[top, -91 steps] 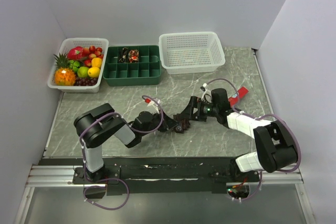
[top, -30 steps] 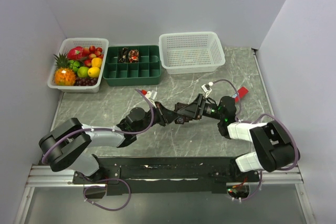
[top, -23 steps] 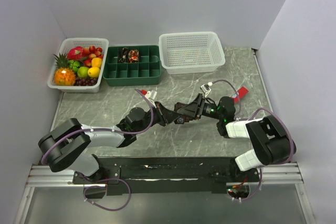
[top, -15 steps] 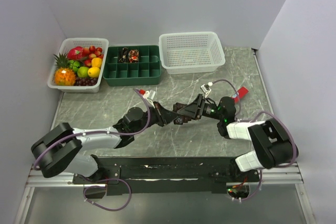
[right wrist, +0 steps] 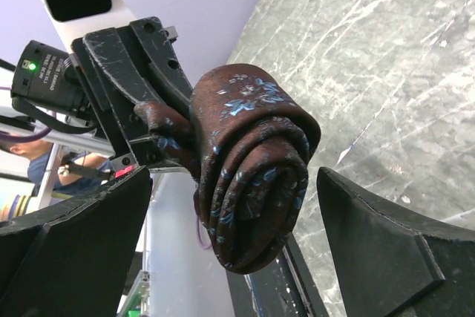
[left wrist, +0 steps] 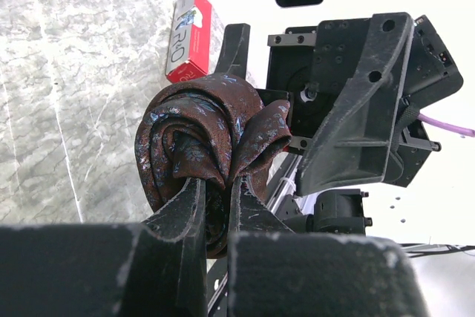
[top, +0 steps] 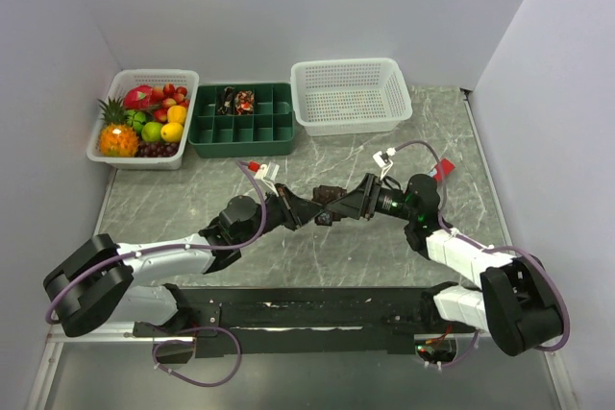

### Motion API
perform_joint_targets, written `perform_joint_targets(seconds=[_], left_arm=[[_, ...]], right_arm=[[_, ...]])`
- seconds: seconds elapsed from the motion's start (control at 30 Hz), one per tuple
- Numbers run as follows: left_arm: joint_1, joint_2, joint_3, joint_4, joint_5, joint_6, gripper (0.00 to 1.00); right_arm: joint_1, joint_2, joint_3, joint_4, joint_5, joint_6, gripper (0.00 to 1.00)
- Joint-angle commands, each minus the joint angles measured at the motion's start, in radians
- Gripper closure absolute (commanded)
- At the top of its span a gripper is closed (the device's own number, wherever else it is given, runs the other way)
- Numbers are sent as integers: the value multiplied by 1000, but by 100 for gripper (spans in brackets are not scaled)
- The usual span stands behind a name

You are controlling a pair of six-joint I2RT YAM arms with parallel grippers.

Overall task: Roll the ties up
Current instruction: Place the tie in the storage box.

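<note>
Left tool (top: 293,210) reaches in from the near left of the worktop (top: 192,201) and is clamped on a rolled tie (top: 325,201), a dark brown bundle held over the middle of the marbled surface. Facing it from the right, the right tool (top: 357,205) has its fingers spread wide, one on each side of the roll. Along the far edge stand a basket of fruit (top: 108,146), a green divided tray (top: 240,139) with two small dark bundles with red flecks (top: 236,100) in its back row, which look like more ties, and a white mesh basket (top: 351,114). From the left wrist, the two black fingers are pinched nearly together on the fabric at the underside of the roll, whose coils and pale blue flecks face the camera; a red flat box (left wrist: 188,35) lies on the worktop beyond, and the other arm's black wrist fills the right side. From the right wrist, the roll hangs endwise between the two broad fingers with clear space on either side, touching neither, its layers wound tight, and it sits clear of the worktop behind it.
</note>
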Motion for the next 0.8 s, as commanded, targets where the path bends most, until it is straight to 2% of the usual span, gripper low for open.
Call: perform_joint_targets(seconds=[0.0, 0.17, 0.33, 0.43, 0.53, 0.57, 0.63, 0.73, 0.77], left_arm=[[-2, -28, 25, 61, 30, 10, 99], [-2, -47, 31, 55, 44, 8, 99], [-3, -38, 25, 90, 75, -7, 99], [-3, -36, 26, 95, 81, -10, 99], [-3, -41, 28, 87, 79, -6, 99], [-3, -44, 28, 83, 78, -6, 99], [-3, -48, 25, 80, 76, -3, 99], [-3, -53, 26, 75, 76, -3, 99], [-3, -51, 25, 75, 75, -4, 99]], right_arm=[[12, -2, 33, -2, 8, -26, 1], [17, 20, 24, 7, 19, -26, 1], [29, 87, 11, 191, -11, 66, 1], [44, 133, 2, 338, -22, 141, 7], [58, 181, -6, 492, -36, 223, 16], [60, 207, -7, 529, -39, 267, 27], [58, 233, -13, 639, -44, 309, 32], [60, 276, -12, 701, -45, 364, 51], [60, 293, -12, 728, -47, 381, 62]])
